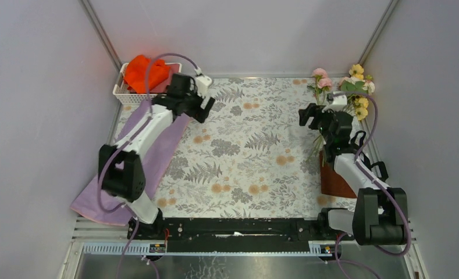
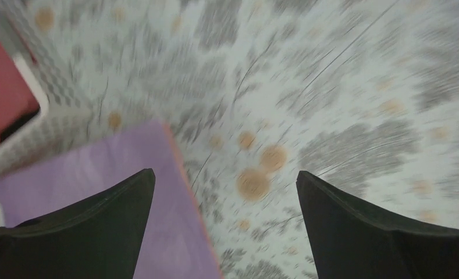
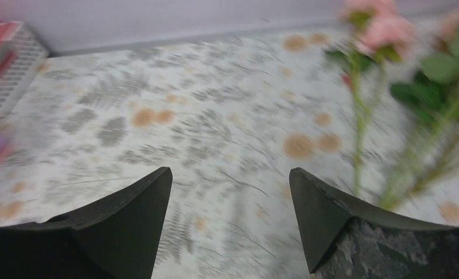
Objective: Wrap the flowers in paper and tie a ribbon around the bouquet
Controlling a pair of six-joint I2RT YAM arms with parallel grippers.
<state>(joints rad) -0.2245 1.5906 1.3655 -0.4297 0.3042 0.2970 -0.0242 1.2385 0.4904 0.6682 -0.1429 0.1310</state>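
Hovers left gripper [image 1: 201, 106], spread wide, over corner of thin lavender paper sheet [image 1: 166, 152] at left; right gripper [image 1: 312, 117], wide and empty, beside yellow-pink flower bunch [image 1: 344, 87] far right — risks crumpling paper, scattering the bunch.

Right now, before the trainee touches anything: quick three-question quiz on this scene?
1. True or false: the left end effector is shut on the paper.
2. Where are the flowers? A) far right corner of the table B) centre of the table C) under the left arm
3. What sits in the white basket?

Key: 1 false, it is open and holds nothing. 2 A. 3 an orange cloth.
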